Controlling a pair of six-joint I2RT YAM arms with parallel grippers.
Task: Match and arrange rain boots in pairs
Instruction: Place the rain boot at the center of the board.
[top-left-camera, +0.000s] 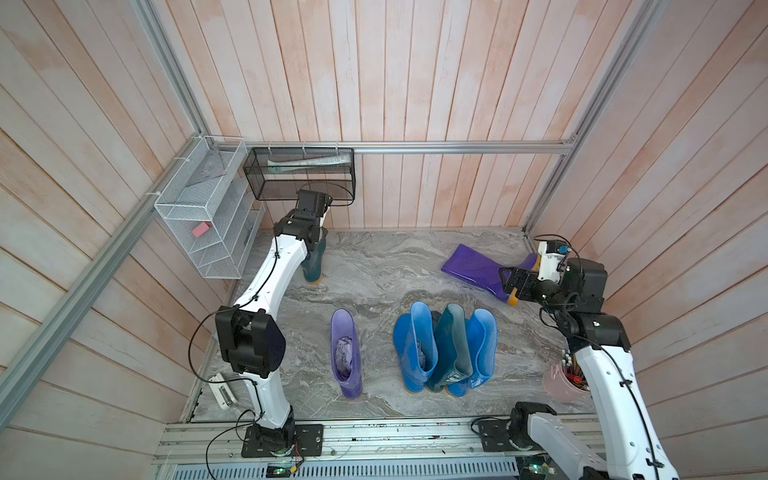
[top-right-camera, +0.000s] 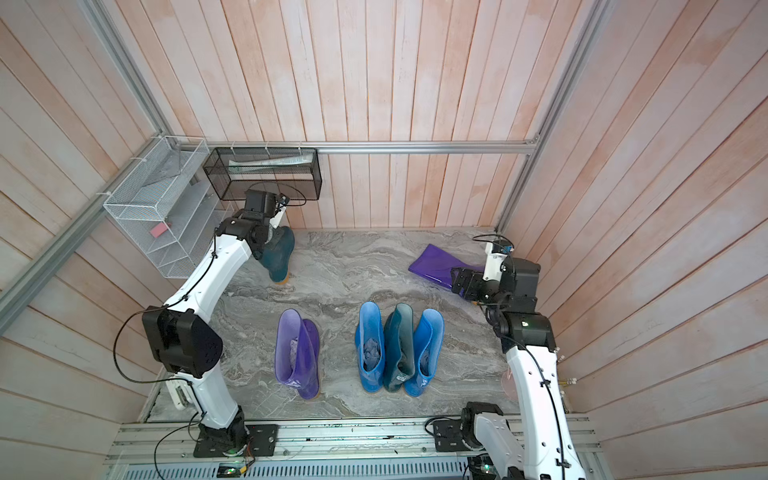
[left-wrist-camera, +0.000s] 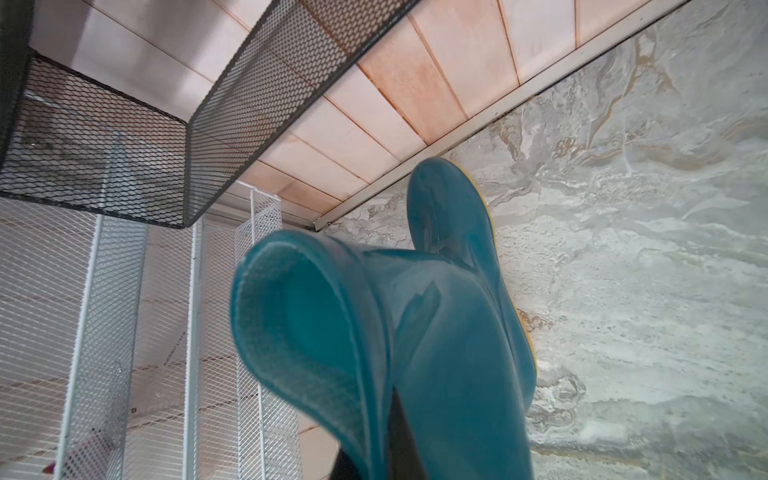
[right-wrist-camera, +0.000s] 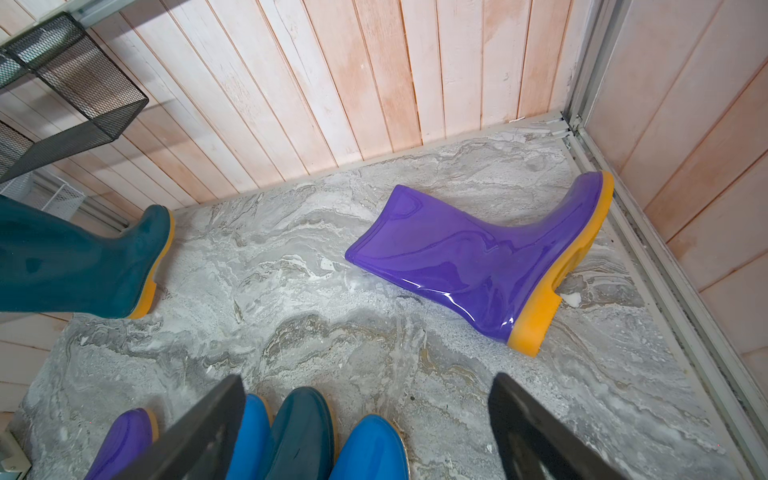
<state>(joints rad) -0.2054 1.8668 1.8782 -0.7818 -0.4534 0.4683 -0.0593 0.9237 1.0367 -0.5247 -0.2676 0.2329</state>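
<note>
Your left gripper (left-wrist-camera: 374, 453) pinched cuff of glossy dark-teal rubber boot (left-wrist-camera: 449, 332), mid-pairing; right gripper (right-wrist-camera: 368, 380), jaws spread, next needed closing on side-lying purple rubber boot (right-wrist-camera: 469, 266).

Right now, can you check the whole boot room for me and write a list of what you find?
Surface: grey marbled floor, bare between the boots.
Job's things: teal boot upright between two blue boots; lavender boot upright, apart from them; purple boot lying on its side at the back; second teal boot in the back corner.
Clutter: pink cup of pens by the right arm.
Hands: left hand shut on the second teal boot's rim; right hand open, holding nothing, near the purple boot.
Cables: black cables run along both arms, none on boots.
Surroundings: plank walls, white wire rack, black mesh basket.
</note>
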